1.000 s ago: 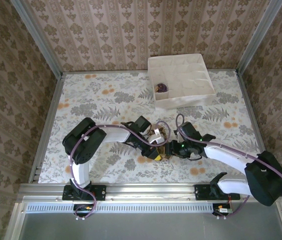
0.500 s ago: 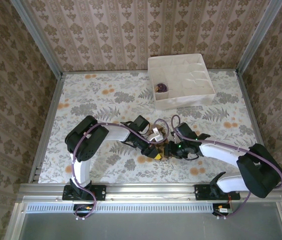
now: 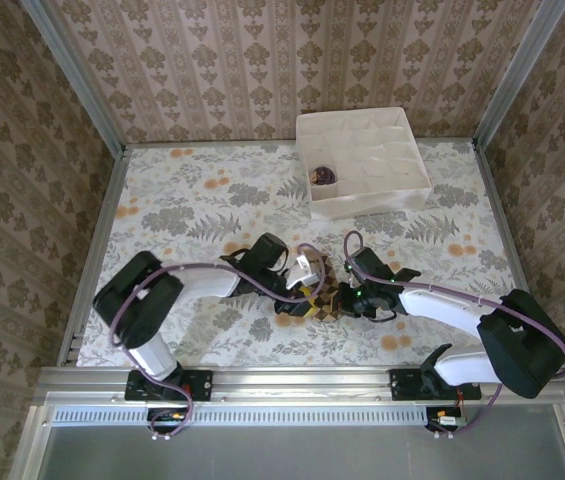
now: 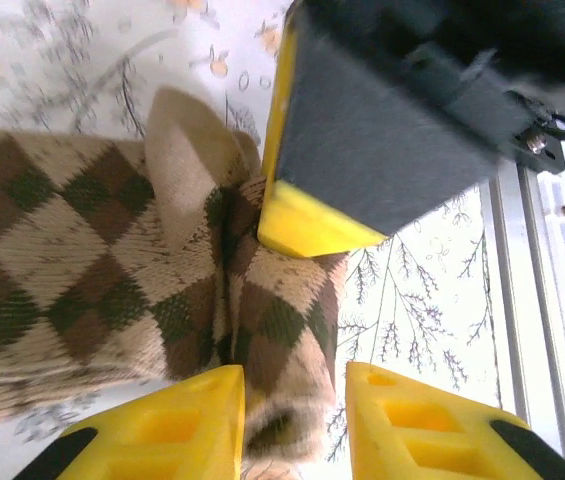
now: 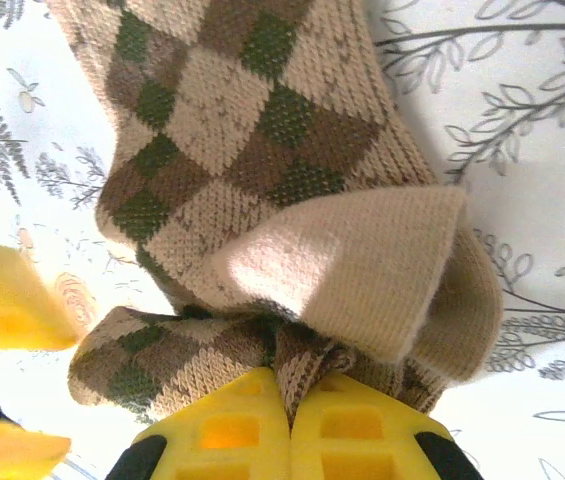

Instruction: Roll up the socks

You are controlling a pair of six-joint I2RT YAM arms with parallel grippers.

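The brown-tan argyle sock point(image 3: 320, 294) lies bunched on the table between my two grippers. In the right wrist view the argyle sock point(image 5: 232, 130) is folded over on itself, and my right gripper point(image 5: 290, 388) is shut on a pinch of its fabric. The sock's end point(image 4: 272, 350) lies between the fingers of my left gripper point(image 4: 292, 390), which is open, with a gap showing beside the right finger point(image 4: 422, 420). The two grippers point(image 3: 309, 290) point(image 3: 336, 300) nearly touch. A dark purple sock point(image 3: 322, 176) sits bundled in one cell of the box.
A white divider box point(image 3: 402, 190) with several cells stands at the back right of the floral table point(image 3: 182, 200). The metal rail point(image 3: 282, 380) runs along the near edge. Patterned walls close in the left, back and right sides.
My right gripper has closed onto the argyle sock. My left gripper has opened off it, and the left arm's elbow has swung down and to the left.
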